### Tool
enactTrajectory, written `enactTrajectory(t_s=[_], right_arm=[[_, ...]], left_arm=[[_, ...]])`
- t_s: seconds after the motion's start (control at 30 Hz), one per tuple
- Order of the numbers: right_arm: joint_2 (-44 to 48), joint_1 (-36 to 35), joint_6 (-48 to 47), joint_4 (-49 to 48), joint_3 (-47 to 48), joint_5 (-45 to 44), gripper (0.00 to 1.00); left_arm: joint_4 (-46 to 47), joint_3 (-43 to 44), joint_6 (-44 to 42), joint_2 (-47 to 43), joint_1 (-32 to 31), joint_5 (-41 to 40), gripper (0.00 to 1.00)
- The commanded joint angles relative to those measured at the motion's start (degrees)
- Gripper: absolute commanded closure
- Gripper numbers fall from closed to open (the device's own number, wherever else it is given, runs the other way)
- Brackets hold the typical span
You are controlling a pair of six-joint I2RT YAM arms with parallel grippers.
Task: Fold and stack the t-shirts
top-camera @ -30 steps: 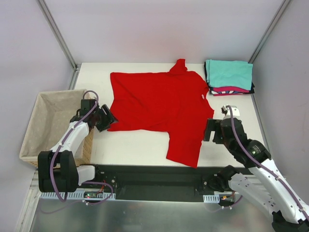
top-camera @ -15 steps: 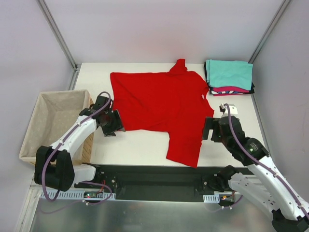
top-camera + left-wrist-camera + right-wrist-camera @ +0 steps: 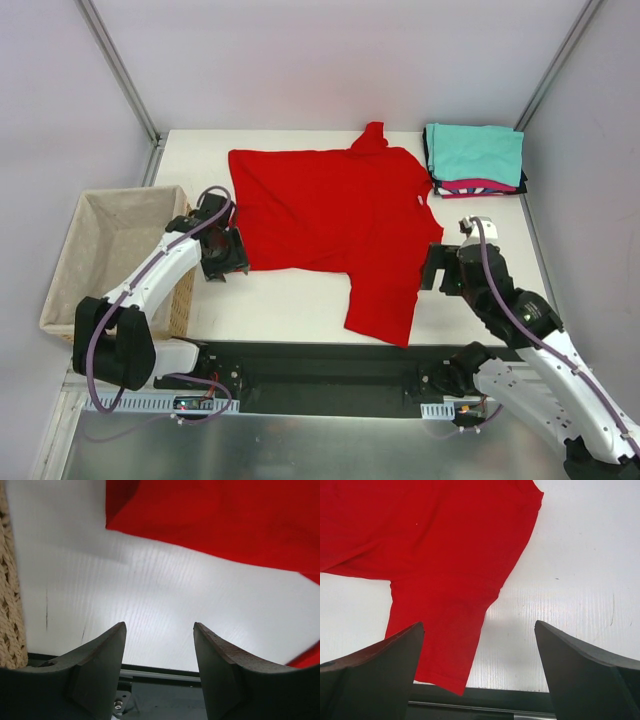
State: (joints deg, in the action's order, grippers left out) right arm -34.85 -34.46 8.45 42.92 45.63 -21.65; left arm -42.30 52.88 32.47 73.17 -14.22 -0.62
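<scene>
The left arm has swung away from the wicker basket (image 3: 72,268) at 9 o'clock, and its pincer (image 3: 230,256) now sits just beside the lower left corner of the red t-shirt (image 3: 330,215). A second ago it was beside the middle of the basket's right rim. In the last half second it has kept moving a little, so I judge the approach not yet over. The wrist view shows this pincer's fingers (image 3: 102,652) spread partway with only bare bench (image 3: 160,595) between them. The red hem lies a little beyond the tips, towards 12 o'clock.

The right arm has hardly moved. Its pincer (image 3: 436,268) stands spread wide and empty at 3 o'clock of the shirt, near the sleeve that hangs towards 6 o'clock.

The red shirt lies flat and unfolded across the middle of the bench. The folded stack, with the teal t-shirt (image 3: 475,152) on top, sits at the far right corner, about 1 o'clock. Neither pincer holds cloth yet, so the first fold is still to come.
</scene>
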Motion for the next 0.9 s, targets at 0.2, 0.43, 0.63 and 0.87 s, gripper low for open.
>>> enactTrajectory(t_s=[0.2, 0.43, 0.63, 0.87], right_arm=[[-23.4, -0.3, 0.8, -5.9, 7.0, -7.3, 0.03], [-50.6, -0.3, 2.4, -6.2, 19.4, -8.8, 0.03], [-58.3, 0.4, 4.7, -6.5, 19.4, -11.2, 0.03], [-64.2, 5.1, 5.7, -5.7, 20.6, -11.5, 0.03]], left_arm=[[1.8, 0.4, 2.9, -0.1, -1.0, 2.2, 0.44], [1.9, 1.2, 2.3, -3.4, -1.1, 2.6, 0.44], [1.9, 0.3, 0.9, -3.8, -1.1, 1.9, 0.44], [2.1, 0.3, -0.1, -2.7, -1.1, 2.5, 0.43]])
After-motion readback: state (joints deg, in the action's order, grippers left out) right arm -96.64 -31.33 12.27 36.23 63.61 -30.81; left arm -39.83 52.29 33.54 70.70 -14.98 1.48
